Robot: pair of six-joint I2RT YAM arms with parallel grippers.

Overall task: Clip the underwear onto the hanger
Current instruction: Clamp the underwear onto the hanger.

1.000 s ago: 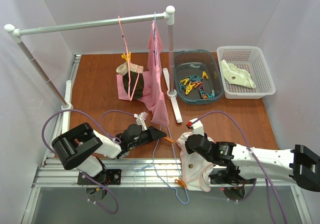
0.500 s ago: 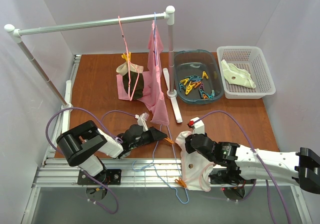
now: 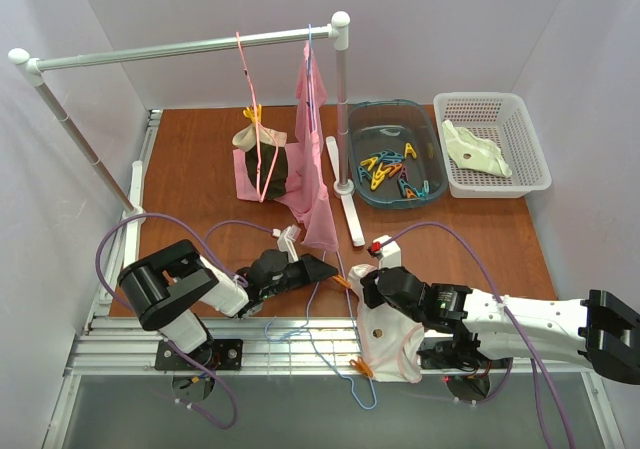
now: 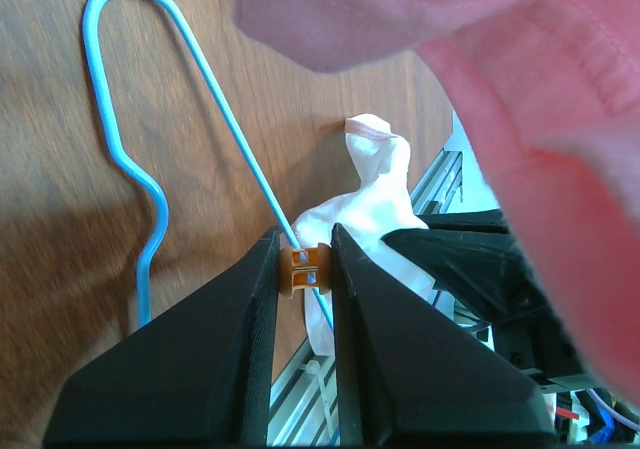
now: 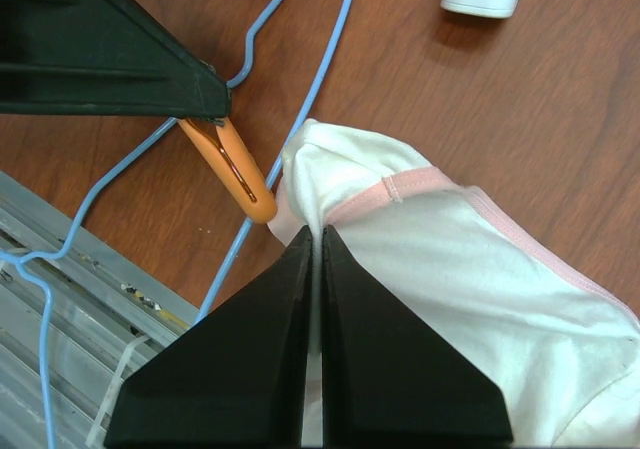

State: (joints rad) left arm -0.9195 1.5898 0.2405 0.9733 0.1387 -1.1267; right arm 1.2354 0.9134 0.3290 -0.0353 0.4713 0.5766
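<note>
From above, the hanger [image 3: 308,314] lies flat. The underwear [image 3: 385,334] is draped along its arm on the side away from the hook, one corner already pinned to the wire by an orange clip [image 3: 360,367]. The left gripper [image 3: 328,269] grasps a second clip [image 3: 341,280] at the hanger's other end, and the right gripper [image 3: 366,291] is clenched on the fabric just beside it. In the left wrist view the second clip sits between the fingers, right on the wire, with a bunched white corner edged in pink just past it. In the right wrist view the clip's tip meets the wire at the fabric's edge; whether it bites both I cannot tell. It could close on wire alone, or the thin, limp cloth could slip out if the pinch loosens early.
</note>
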